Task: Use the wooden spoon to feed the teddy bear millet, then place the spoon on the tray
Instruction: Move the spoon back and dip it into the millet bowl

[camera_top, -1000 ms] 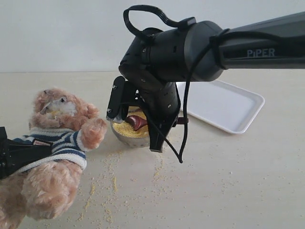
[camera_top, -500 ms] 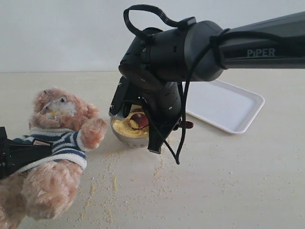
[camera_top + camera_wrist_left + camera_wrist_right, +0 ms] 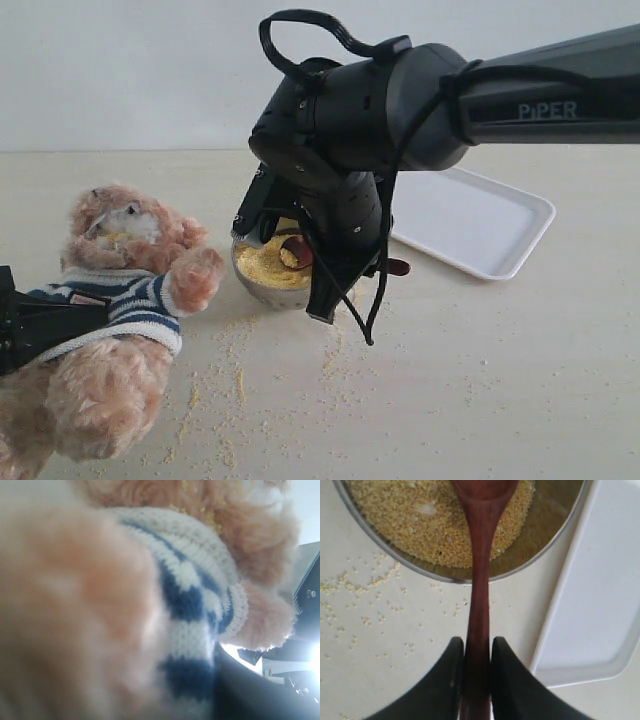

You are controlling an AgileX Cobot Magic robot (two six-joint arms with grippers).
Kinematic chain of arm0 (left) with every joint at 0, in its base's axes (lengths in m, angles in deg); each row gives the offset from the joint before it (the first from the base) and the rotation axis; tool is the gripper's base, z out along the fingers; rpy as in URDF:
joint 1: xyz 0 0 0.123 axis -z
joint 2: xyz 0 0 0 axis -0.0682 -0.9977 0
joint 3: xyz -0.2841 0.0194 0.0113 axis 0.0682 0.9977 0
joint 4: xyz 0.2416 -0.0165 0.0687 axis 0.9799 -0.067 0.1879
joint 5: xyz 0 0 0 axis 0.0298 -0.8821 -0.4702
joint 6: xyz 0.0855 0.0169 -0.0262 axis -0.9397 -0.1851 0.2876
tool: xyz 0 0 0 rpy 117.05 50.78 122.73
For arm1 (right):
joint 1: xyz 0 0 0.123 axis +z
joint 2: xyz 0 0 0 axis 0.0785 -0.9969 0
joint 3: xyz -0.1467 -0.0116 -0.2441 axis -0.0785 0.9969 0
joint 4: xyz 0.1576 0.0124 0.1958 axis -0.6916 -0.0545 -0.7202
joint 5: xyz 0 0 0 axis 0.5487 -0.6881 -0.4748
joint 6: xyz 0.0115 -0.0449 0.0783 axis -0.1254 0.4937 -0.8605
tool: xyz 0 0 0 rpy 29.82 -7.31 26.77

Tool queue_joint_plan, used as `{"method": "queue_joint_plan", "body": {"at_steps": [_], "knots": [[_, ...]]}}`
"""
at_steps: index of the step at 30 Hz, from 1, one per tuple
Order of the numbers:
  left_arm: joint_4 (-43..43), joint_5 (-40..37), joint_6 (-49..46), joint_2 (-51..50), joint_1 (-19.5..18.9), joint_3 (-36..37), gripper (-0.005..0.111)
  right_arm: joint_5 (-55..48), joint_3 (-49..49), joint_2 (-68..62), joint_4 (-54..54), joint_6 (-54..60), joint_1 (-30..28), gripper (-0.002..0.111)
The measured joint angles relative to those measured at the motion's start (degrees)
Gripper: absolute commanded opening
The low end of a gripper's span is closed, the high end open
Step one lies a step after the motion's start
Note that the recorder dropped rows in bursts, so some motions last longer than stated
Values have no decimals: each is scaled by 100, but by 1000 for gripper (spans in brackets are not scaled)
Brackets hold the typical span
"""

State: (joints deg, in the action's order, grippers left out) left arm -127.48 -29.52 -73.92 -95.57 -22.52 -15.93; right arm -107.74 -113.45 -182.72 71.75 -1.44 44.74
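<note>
Right gripper [image 3: 477,642], pinching the wooden spoon [image 3: 480,570], has rolled further over the millet [image 3: 410,520]; left gripper [image 3: 55,320] stays clamped on the teddy bear [image 3: 125,235].

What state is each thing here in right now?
teddy bear: propped up, leaning back
left gripper: shut on the teddy bear's sweater
steel bowl: upright, partly full
millet: heaped in the steel bowl, some spilled on the table
wooden spoon: held by its handle, head over the millet
right gripper: shut on the wooden spoon
tray: empty
</note>
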Motion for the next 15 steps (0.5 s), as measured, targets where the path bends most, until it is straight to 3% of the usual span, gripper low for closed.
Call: {"method": "queue_joint_plan", "body": {"at_steps": [15], "knots": [[0,0,-81,0,0,0,5,-290,0,507,-260,249,0,0]]}}
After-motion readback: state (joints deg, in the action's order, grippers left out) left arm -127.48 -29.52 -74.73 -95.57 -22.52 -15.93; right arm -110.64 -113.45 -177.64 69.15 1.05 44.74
